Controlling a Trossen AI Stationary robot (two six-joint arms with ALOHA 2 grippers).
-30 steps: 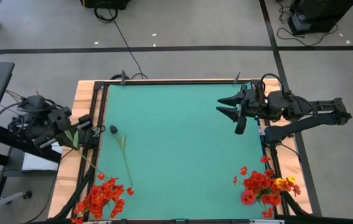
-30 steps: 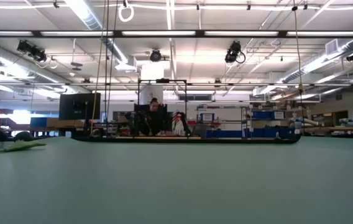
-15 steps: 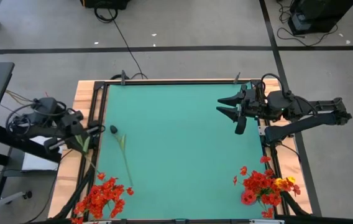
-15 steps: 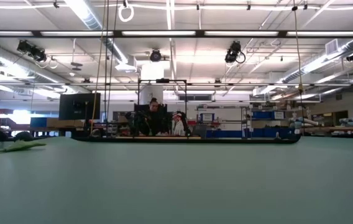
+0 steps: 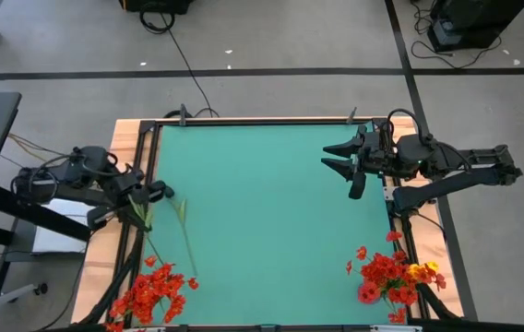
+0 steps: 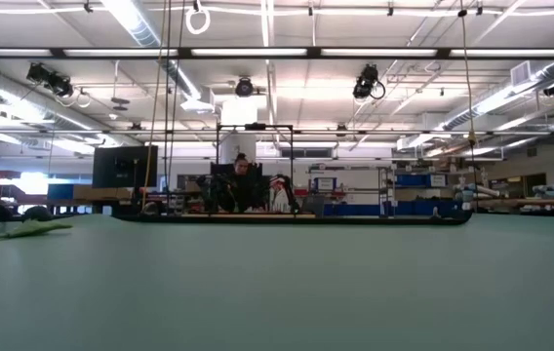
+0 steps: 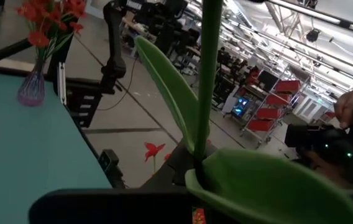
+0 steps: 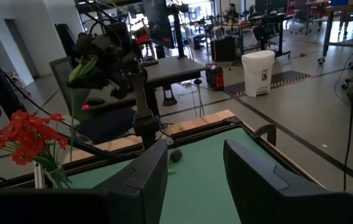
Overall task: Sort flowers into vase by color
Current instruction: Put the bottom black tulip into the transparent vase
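Left gripper (image 5: 140,195) is clamped on a green flower stem (image 7: 207,81) at the table's (image 5: 271,212) left edge.

Both arms are dark, near-black jointed units with exposed black cabling; the right gripper (image 5: 339,158) has two broad, pointed matte-black fingers (image 8: 260,180) with angular edges.

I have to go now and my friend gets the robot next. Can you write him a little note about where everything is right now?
Left gripper: at the table's left edge, shut on a green flower stem.
Right gripper: waiting open above the mat's far right side, holding nothing.
Red flowers stand at the near left corner, red and yellow flowers at the near right.
One loose stem lies on the mat.
Left to do: place the held stem, then the loose one.
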